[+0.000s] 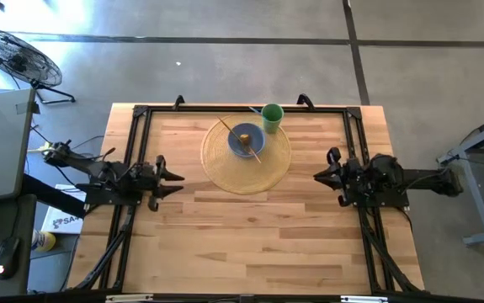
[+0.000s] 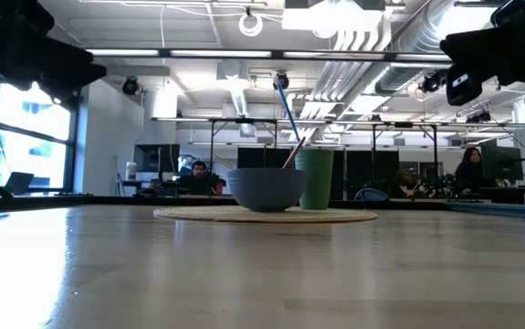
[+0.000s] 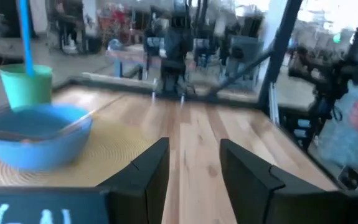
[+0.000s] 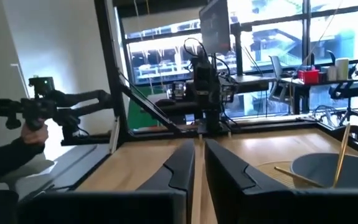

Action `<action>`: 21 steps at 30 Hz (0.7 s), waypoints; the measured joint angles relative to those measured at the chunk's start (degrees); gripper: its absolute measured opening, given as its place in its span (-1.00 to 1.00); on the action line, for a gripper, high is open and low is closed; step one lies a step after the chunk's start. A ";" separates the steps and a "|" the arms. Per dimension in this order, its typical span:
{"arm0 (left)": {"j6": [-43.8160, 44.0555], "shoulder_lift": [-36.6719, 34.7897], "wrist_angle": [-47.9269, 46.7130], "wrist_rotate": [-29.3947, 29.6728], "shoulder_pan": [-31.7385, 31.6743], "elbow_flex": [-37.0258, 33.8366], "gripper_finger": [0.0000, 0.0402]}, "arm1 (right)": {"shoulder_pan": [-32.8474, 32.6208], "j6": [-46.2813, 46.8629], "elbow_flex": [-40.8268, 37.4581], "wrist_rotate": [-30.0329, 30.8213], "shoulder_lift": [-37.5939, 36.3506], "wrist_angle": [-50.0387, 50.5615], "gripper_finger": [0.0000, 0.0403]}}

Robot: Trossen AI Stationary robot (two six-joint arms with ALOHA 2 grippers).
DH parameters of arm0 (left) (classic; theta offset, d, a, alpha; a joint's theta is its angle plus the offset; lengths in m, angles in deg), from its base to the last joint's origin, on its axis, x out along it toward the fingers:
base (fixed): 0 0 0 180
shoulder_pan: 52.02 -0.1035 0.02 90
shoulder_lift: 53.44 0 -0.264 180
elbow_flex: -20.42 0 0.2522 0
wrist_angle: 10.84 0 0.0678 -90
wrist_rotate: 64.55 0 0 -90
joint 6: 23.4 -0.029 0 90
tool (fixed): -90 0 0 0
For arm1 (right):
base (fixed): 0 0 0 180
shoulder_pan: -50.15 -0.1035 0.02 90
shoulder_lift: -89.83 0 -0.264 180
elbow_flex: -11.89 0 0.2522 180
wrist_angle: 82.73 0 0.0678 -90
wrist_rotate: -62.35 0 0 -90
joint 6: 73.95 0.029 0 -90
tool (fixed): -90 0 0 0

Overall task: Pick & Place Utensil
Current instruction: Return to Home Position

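Note:
A blue bowl [image 1: 246, 139] [image 2: 266, 187] [image 3: 35, 134] [image 4: 334, 168] sits on a round woven placemat [image 1: 225, 168] in the far middle of the table. A thin wooden utensil [image 1: 233, 132] [image 4: 340, 155] leans across the bowl's rim. Behind it stands a green cup [image 1: 272, 116] [image 2: 315, 178] [image 3: 26, 84] with a blue utensil [image 2: 287, 105] [image 3: 24, 37] sticking up out of it. My left gripper [image 1: 177, 178] [image 3: 194, 144] hovers open, left of the placemat. My right gripper [image 1: 317, 177] [image 4: 198, 144] hovers to the right of it, its fingers closed to a thin slit. Neither touches anything.
A black frame [image 1: 140, 118] runs along the table's left, far and right edges. Bare wood lies between the two grippers and toward the near edge. Beyond the table's near side, a person's hand [image 4: 29, 134] holds a dark device.

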 joint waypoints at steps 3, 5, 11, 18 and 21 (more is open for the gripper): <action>-1.16 -1.63 0.83 2.59 -0.02 -0.43 -0.31 | 0.00 -0.02 0.00 -0.02 0.00 1.39 -0.84; -2.01 -1.46 -0.13 2.62 0.00 -0.39 -0.31 | -0.09 -0.02 0.00 -0.04 0.11 4.22 -0.85; -3.26 -1.46 -0.81 -10.16 -0.04 -0.43 -0.31 | -0.11 0.37 0.00 2.66 0.86 7.97 -0.85; -5.00 -1.48 0.58 -14.19 -0.04 -0.48 -0.31 | -0.11 0.38 -0.02 4.93 1.03 8.29 -0.85; -6.77 -1.52 0.73 -12.30 -0.05 -0.50 -0.31 | -0.11 0.39 -0.02 4.93 1.03 8.29 -0.84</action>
